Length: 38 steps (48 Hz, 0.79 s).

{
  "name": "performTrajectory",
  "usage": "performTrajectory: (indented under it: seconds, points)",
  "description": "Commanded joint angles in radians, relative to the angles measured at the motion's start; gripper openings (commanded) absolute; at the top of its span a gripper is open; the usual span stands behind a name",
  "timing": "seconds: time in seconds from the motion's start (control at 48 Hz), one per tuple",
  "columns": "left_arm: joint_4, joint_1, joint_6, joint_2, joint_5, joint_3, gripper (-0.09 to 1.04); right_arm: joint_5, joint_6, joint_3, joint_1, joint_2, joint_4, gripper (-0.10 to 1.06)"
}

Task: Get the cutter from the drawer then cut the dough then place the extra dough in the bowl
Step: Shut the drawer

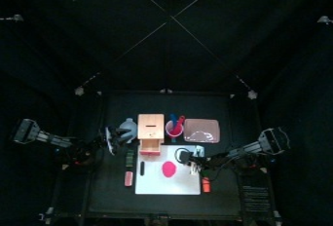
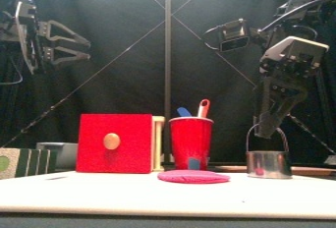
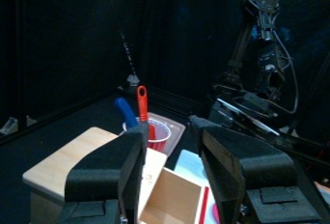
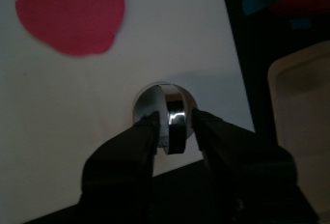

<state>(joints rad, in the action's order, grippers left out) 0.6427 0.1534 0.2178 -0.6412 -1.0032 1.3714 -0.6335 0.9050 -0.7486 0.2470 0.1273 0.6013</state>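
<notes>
Round metal cutter with a wire handle [image 2: 269, 164] stands on the white cutting board [image 1: 156, 186], right of the flat pink dough disc [image 2: 194, 177] and not touching it; right gripper [image 2: 266, 133] is open around the wire handle. Left gripper [image 3: 180, 156] is spread, holding nothing, up to the left of the pale wooden box [image 1: 154, 132]. Red cup [image 2: 192, 140] holds a blue toy knife [image 2: 183, 112] and a red toy knife [image 2: 203, 106]; blue-grey bowl [image 1: 127, 130] sits left of the box and flat pink tray [image 1: 205, 131] right of the cup.

cutter [image 2: 269, 163] upright beside flat pink dough [image 2: 194, 177]
</notes>
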Motion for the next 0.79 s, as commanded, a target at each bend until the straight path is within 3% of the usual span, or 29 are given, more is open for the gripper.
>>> performTrajectory:
  seconds: [0.021, 0.188, 0.271, 0.417, 0.479, 0.646, 0.792]
  points:
    - [0.011, -0.028, 0.0, 0.002, 0.015, -0.037, 0.78, -0.008, 0.003, 0.028, -0.009, 0.052, 0.003, 0.85]
    - [0.017, -0.089, 0.006, 0.002, 0.051, -0.078, 0.78, -0.009, 0.002, 0.087, -0.031, 0.071, 0.049, 0.92]
    - [0.044, -0.179, -0.002, 0.003, 0.124, -0.123, 0.78, 0.003, -0.002, 0.14, -0.038, 0.058, 0.091, 0.91]
    - [0.179, -0.39, 0.014, 0.003, 0.391, -0.235, 0.77, 0.069, 0.0, 0.206, -0.04, 0.002, 0.175, 0.9]
    - [0.16, -0.52, 0.043, 0.009, 0.577, -0.301, 0.75, 0.1, 0.002, 0.229, -0.04, -0.023, 0.192, 0.89]
    - [0.012, -0.753, 0.114, 0.057, 1.008, -0.482, 0.61, 0.184, -0.005, 0.293, -0.041, -0.112, 0.202, 0.72]
    - [-0.115, -0.838, 0.129, 0.137, 1.183, -0.614, 0.39, 0.216, -0.012, 0.348, -0.038, -0.173, 0.202, 0.49]
